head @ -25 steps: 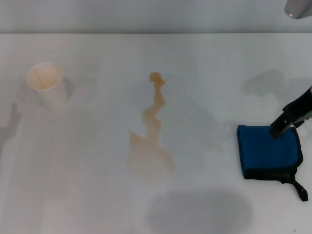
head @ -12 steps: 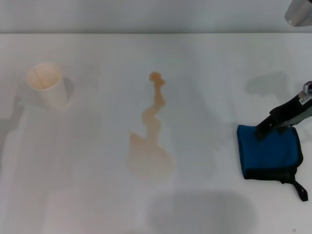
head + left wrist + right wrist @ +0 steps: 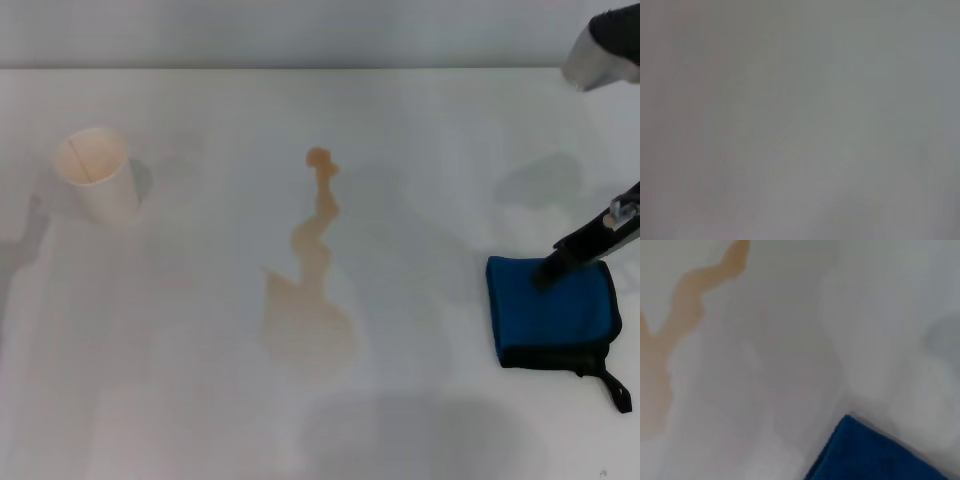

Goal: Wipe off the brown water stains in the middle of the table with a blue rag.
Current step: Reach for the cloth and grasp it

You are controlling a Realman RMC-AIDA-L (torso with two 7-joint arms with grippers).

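White counter (image 3: 180, 400) bears brown stains (image 3: 308, 300) mid-surface and a paper cup (image 3: 97, 174); my right hand (image 3: 550, 272) (grip unclear) meets the blue rag (image 3: 550, 315).

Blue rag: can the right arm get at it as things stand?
Probably yes. The right end effector is already at the far edge of the blue rag, which lies flat on the table with nothing on or beside it. Whether it has a grip is unclear.

right claw (image 3: 548, 272) at the blue rag (image 3: 552, 313)
tip on rag's far edge; brown water stains (image 3: 310, 285) mid bench (image 3: 200, 380), paper cup (image 3: 96, 173) far left.
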